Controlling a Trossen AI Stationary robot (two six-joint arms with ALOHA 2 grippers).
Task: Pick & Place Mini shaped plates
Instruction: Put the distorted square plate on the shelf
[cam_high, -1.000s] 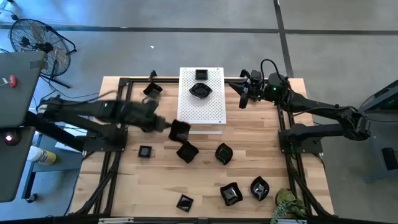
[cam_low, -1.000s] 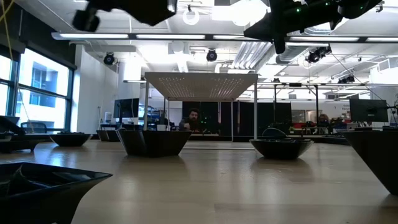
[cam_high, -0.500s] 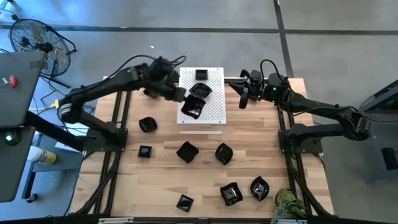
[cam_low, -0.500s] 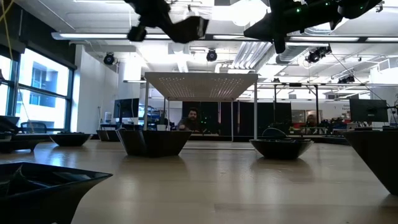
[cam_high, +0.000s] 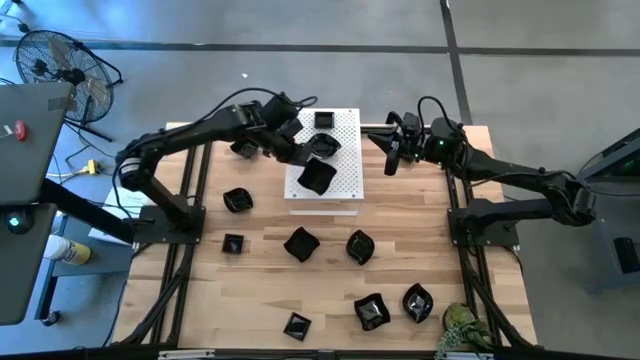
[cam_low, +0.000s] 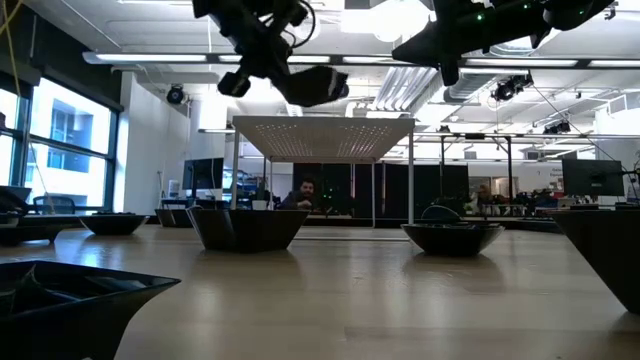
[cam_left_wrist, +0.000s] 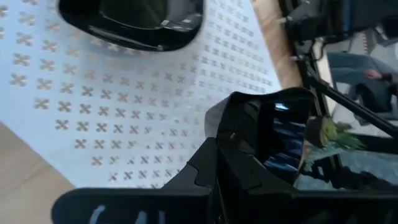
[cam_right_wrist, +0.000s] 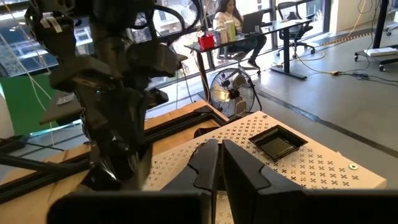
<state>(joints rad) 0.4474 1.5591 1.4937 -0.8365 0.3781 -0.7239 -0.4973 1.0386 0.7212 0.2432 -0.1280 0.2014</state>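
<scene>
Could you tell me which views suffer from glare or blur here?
Low view: ceiling lights glare, nearest plate soft. Left wrist view: held plate shows reflections; left gripper close and blurred. High view: evenly lit, white board bright.

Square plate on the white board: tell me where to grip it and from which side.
Probably from straight above, pinching the rim on the side away from the wavy plate: the square plate lies flat, open upward, with a low raised rim.

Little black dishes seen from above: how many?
11 dishes: one held by the left fingers above the white board, two on it, eight on the table. The arm may hide others.
</scene>
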